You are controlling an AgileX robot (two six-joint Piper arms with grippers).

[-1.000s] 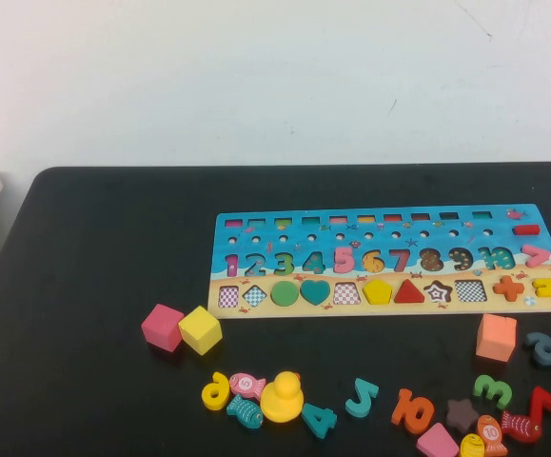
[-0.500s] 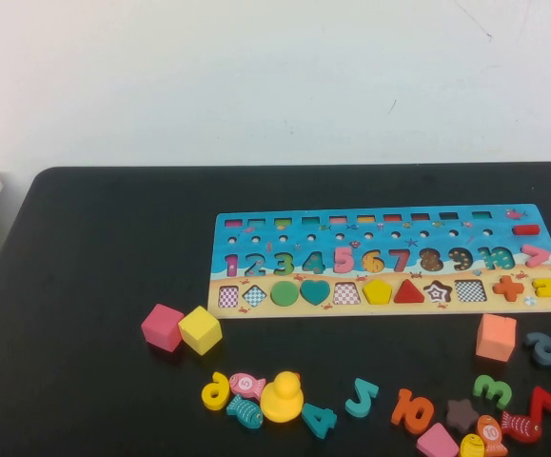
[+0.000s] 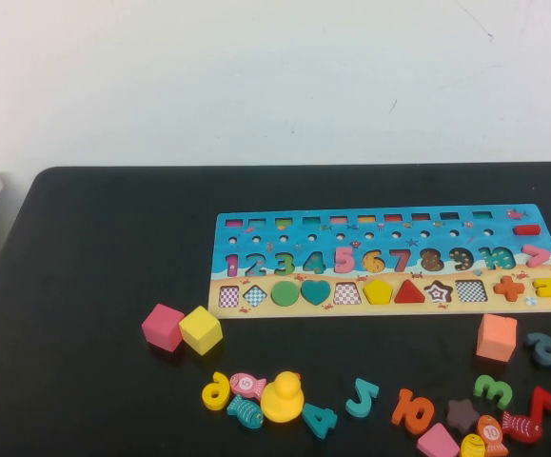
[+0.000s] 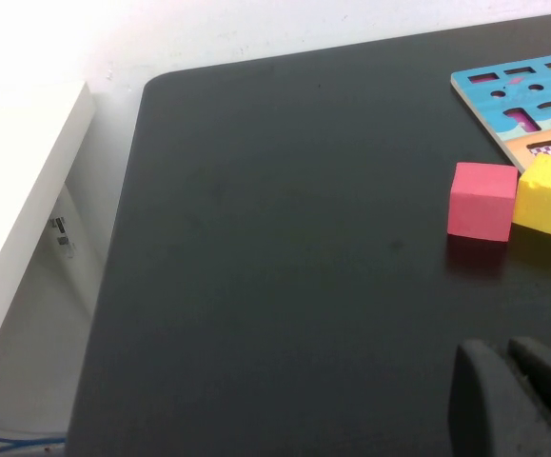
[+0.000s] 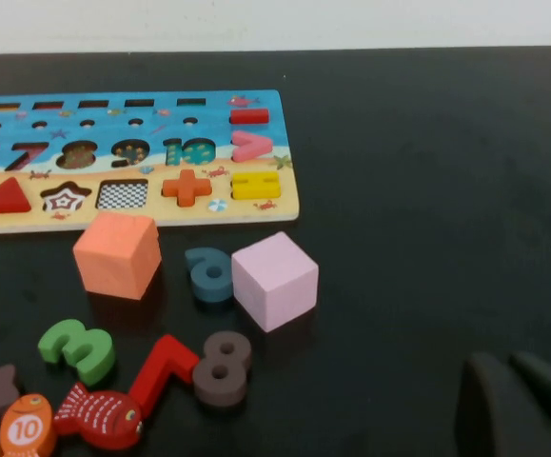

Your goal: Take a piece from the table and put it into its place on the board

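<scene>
The yellow pentagon piece [image 3: 378, 291] lies flat in its slot in the board's [image 3: 389, 221] sandy bottom band, between a chequered slot and the red triangle [image 3: 409, 291]. The board rests on the black table [image 3: 104, 248]. Neither gripper shows in the high view. My left gripper [image 4: 505, 357] hovers shut and empty over bare table, well off the board's left corner [image 4: 503, 81]. My right gripper [image 5: 508, 367] hovers shut and empty over bare table, apart from the board's right end [image 5: 161, 124] and the loose pieces.
A pink cube [image 3: 162, 327] and a yellow cube [image 3: 200, 329] sit in front of the board's left end. A yellow duck [image 3: 282, 396], loose numbers, fish, an orange cube [image 3: 496, 337] and a lilac cube [image 5: 273, 279] crowd the near edge.
</scene>
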